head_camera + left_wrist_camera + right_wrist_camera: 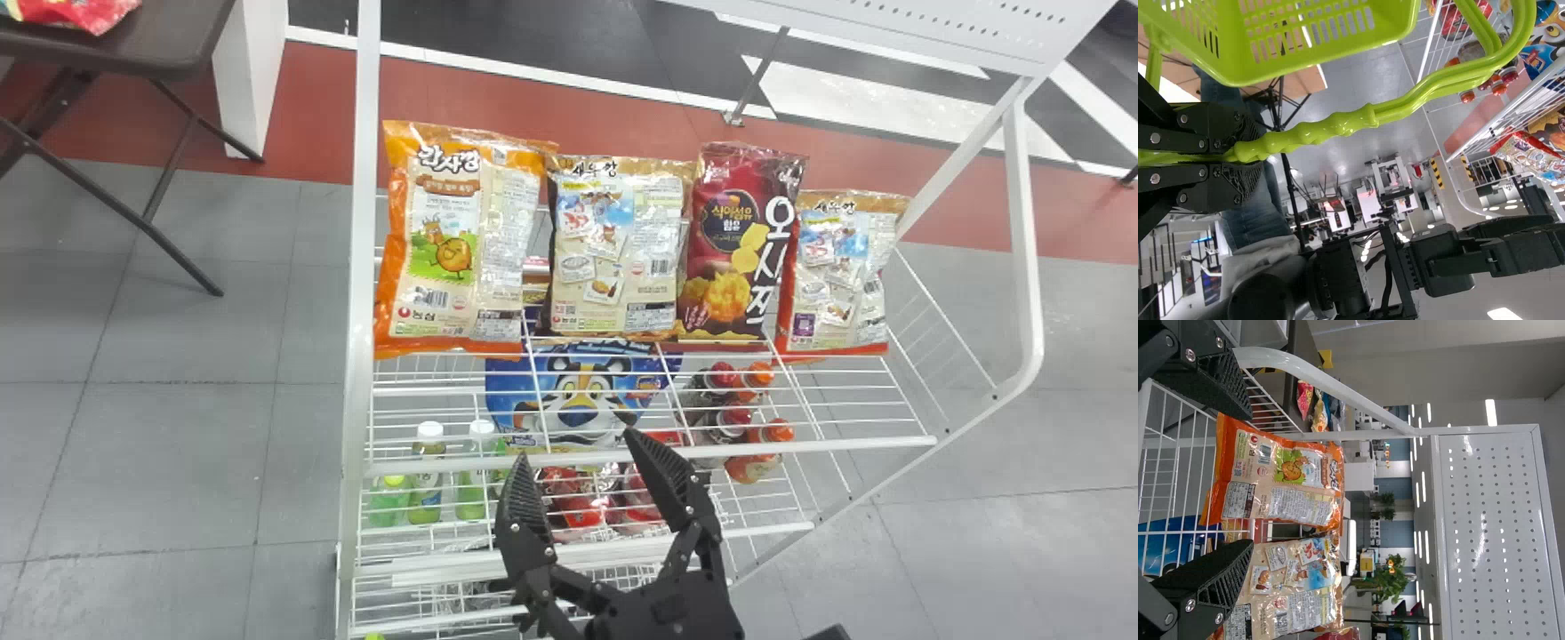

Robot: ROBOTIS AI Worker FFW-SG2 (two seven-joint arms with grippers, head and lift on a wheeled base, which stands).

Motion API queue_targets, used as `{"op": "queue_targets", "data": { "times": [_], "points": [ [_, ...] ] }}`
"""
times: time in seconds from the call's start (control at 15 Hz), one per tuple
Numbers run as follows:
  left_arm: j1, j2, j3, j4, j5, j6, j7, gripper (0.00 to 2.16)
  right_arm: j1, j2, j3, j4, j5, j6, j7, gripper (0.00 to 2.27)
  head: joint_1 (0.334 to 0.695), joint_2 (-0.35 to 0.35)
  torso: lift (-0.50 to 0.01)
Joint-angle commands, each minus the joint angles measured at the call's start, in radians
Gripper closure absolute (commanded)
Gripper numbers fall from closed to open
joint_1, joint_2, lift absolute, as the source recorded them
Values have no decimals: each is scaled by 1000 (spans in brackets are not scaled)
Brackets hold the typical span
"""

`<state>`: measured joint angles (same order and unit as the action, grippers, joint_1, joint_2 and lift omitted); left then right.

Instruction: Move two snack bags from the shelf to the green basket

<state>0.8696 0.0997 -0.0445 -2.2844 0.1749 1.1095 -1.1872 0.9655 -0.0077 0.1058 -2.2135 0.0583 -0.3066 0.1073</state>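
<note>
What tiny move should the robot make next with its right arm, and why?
I'd ease the right fingers forward, around the orange bag. They look spread wide with nothing between their pads, and the right wrist view frames that bag between them, upright on the shelf. The left fingers hold the basket, so it seems ready.

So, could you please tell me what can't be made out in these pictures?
Rest of the green basket, and whether it holds anything: left wrist view, cut off by the edge.
Gripped stretch of its handle: left wrist view, hidden by the left pincer.
Parts of the red packs below: head view, behind the right pincer.
Rest of the red bag: head view, cut off by the corner.
</note>
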Motion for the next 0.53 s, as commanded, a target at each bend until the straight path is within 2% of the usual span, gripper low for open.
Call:
{"op": "queue_targets", "data": {
  "times": [0.0, 0.47],
  "points": [
    [-1, 0, 0, 0, 0, -3, 0, 2145, -8, 2, 0, 3, 0, 11, 0, 167, 695, -350, -16],
    [-18, 0, 5, 19, 5, -6, -14, 2145, -62, 2, 11, 20, 8, 73, 0, 167, 695, -350, -16]
  ]
}}
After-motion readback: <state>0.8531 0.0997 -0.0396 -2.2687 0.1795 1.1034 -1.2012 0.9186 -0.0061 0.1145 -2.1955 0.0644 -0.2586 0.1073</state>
